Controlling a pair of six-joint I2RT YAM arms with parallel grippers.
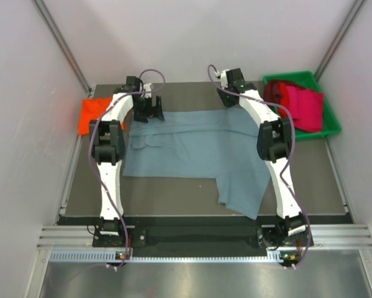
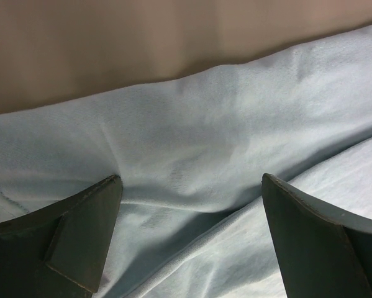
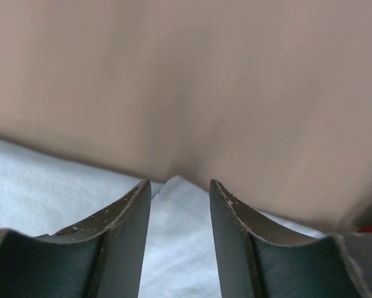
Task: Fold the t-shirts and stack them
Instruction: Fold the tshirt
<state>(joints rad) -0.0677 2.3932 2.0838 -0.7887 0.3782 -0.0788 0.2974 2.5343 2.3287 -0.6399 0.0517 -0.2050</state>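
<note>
- Spreading blue-grey shirt flat on table, prob. to give clean fold lines; leaving one flap trailing well behind right-hand jaws, toward near edge.
- Holding left gripper wide open, nothing pinched; straddling a raised crease, w/ cloth under and between both jaws and far hem just ahead of tips.
- Judging that width as a way to take a thick bunch of cloth rather than a single layer.
- Setting right gripper much narrower, still w/ a clear gap, not clamped as far as visible; framing a small peak of shirt corner right between tips, bare table beyond.
- Posting one arm at each far corner, prob. so far edge can lift evenly and come over toward near side w/o skewing.
- Parking orange shirt well outside left jaws, off to their left, apart from blue-grey one; looks folded already, so likely start of stack.
- Leaving crimson shirts in green bin, well off to right of right jaws, presumably waiting their turn.
- Reckoning task early: one shirt mid-fold, more to go.
- Watching for uneven grab: left over a fold, right on a thin corner tip, easy to slip out.
</note>
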